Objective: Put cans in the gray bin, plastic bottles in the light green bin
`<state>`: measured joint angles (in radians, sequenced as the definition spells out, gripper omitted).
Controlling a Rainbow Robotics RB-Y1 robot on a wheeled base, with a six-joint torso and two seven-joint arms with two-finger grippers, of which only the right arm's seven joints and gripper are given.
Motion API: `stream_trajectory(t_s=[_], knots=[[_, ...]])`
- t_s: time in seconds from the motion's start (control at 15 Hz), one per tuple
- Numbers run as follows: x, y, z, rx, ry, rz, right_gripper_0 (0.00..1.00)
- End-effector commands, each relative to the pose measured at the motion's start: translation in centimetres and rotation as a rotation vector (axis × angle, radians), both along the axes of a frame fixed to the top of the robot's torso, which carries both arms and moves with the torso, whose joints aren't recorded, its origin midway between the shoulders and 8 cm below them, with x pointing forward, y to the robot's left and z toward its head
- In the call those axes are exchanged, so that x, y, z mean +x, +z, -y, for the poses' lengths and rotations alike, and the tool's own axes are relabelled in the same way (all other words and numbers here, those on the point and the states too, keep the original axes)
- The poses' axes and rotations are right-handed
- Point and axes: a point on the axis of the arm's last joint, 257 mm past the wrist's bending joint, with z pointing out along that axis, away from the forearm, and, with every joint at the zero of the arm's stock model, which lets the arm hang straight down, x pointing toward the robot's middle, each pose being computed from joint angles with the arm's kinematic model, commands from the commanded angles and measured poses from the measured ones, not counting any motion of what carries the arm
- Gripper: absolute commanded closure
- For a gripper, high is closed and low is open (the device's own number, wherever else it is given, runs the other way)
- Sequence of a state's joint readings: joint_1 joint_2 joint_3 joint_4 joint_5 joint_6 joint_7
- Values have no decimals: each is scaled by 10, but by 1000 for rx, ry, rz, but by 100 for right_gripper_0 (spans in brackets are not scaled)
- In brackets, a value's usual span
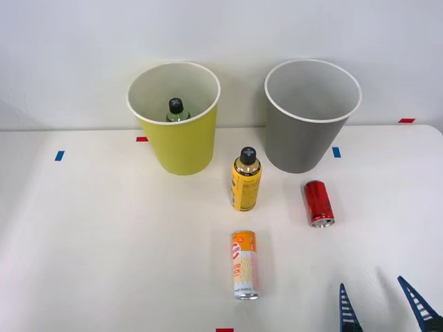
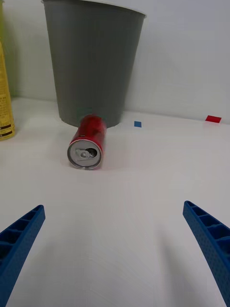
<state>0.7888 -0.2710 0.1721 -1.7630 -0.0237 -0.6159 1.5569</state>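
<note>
The right gripper (image 1: 384, 304) hung low over the table (image 1: 104, 263) — jaws wide apart, holding nothing — near the red can (image 2: 87, 141) lying before the gray bin (image 2: 93, 62).

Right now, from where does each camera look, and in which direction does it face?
Front view: sits above the arms, looks forward and down at the table with both bins; the right gripper, open, shows at the near edge.
Right wrist view: sits on the right arm's wrist, low over the table, faces the lying red can and the gray bin behind it; its blue fingers show, spread apart.
Shared: red can, gray bin, yellow bottle.
</note>
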Motion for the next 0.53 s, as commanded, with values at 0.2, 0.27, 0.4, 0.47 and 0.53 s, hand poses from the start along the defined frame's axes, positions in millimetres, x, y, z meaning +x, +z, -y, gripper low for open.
stream_trajectory(t_s=[0.2, 0.27, 0.4, 0.47, 0.53], knots=[[58, 35, -36, 22, 76, -166, 0], [68, 38, -42, 29, 87, -186, 0], [84, 39, -50, 56, 100, -212, 0], [92, 41, -54, 71, 105, -221, 0], [99, 42, -57, 104, 111, -236, 0]])
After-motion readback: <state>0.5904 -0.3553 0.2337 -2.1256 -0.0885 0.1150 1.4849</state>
